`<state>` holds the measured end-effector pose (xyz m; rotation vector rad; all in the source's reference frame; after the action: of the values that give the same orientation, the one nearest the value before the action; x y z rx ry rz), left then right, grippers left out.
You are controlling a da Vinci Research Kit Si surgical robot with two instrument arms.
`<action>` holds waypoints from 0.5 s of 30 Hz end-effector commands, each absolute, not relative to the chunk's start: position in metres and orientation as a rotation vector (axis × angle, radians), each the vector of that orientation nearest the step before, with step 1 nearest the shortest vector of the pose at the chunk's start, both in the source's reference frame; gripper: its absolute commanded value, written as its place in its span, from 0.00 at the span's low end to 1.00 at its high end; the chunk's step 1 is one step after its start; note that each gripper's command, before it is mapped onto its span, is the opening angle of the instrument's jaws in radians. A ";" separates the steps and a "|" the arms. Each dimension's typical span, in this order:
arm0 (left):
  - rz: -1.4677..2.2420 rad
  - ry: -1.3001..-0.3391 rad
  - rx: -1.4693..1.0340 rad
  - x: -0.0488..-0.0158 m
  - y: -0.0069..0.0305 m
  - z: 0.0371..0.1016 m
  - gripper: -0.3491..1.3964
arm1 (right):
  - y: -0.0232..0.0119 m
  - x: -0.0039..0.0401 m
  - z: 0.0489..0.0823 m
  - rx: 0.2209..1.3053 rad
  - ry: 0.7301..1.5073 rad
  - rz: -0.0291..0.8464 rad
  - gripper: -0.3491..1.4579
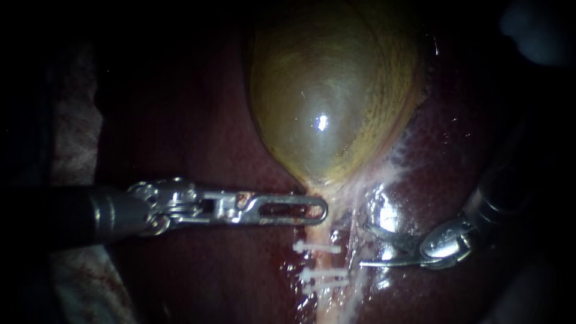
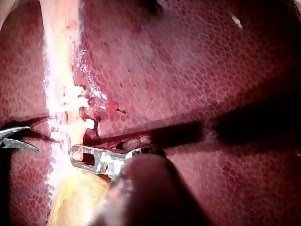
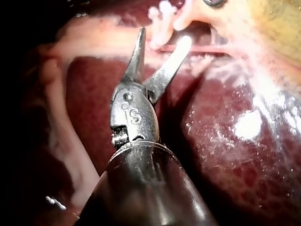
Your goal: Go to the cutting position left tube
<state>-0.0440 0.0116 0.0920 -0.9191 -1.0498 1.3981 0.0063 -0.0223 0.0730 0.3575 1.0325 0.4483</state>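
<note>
The left tube (image 1: 321, 261) runs down from the narrow end of the gallbladder (image 1: 330, 102) and lies on the liver (image 1: 432, 156). It carries white clips (image 1: 315, 247): one nearer to the gallbladder and two close together farther along, with a bare piece of tube between them. I judge this bare piece to be the place for the cut.

The right instrument (image 1: 363, 246) ends in two thin blades. They stand apart in a V and hold nothing. Their tips point toward the tube, at about the level of the bare piece, but they are only just beside it, not around it. A second pale strand lies on the same side of the tube as the blades, and I cannot tell if the tips already touch it.

The left instrument (image 1: 318, 211) reaches the tube where it joins the gallbladder. Its jaws are closed and they seem to pinch the tissue there, which would keep the tube stretched.

So the approach looks mostly done: the blades are spread, aimed and near. What is left, in my judgement, is the last short advance, until the bare piece of tube sits between the two blades and no clip is between them.
</note>
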 end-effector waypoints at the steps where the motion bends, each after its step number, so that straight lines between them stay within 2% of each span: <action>1: 1.397 -1.049 -0.929 -0.0437 0.0116 0.0915 0.00 | -0.0224 0.0063 0.0730 0.361 1.033 0.453 0.98; 10: 1.391 -1.042 -0.944 -0.0423 0.0120 0.0898 0.00 | -0.0228 0.0070 0.0729 0.388 1.031 0.511 0.98; 15: 1.394 -1.039 -0.947 -0.0424 0.0119 0.0895 0.00 | -0.0230 0.0077 0.0727 0.457 1.012 0.637 0.98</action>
<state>-0.0424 0.0119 0.0895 -0.9472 -1.0397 1.3925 0.0079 -0.0231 0.0727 0.4696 1.0045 0.6590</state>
